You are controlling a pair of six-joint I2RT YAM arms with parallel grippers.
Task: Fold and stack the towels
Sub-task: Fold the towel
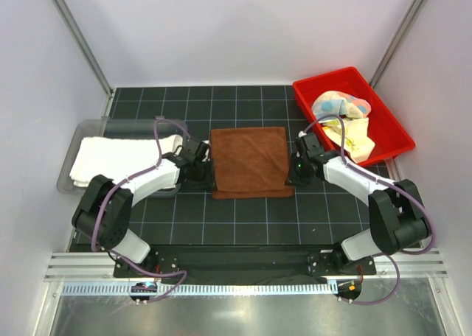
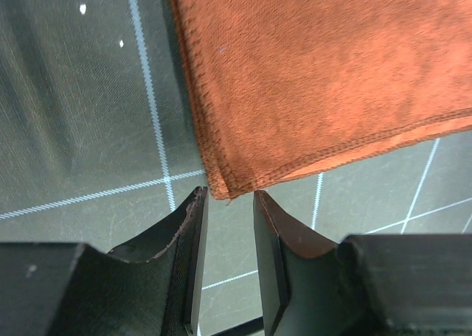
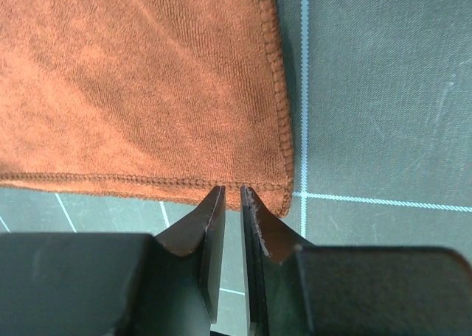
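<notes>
A brown towel (image 1: 249, 161) lies flat and folded on the black grid mat, mid-table. My left gripper (image 1: 205, 161) sits at its left edge. In the left wrist view the jaws (image 2: 230, 196) stand apart just short of a corner of the brown towel (image 2: 332, 71), with nothing between them. My right gripper (image 1: 293, 166) is at the towel's right edge. Its jaws (image 3: 232, 190) are a narrow gap apart, tips at the hem of the brown towel (image 3: 140, 85) near a corner, holding nothing. A cream-white towel (image 1: 118, 155) lies folded at the left.
The cream towel rests in a clear tray (image 1: 77, 133) at the left. A red bin (image 1: 332, 78) at the back right holds a pastel multicoloured towel (image 1: 339, 104) and a yellow one (image 1: 355, 138). White walls close in the back and sides.
</notes>
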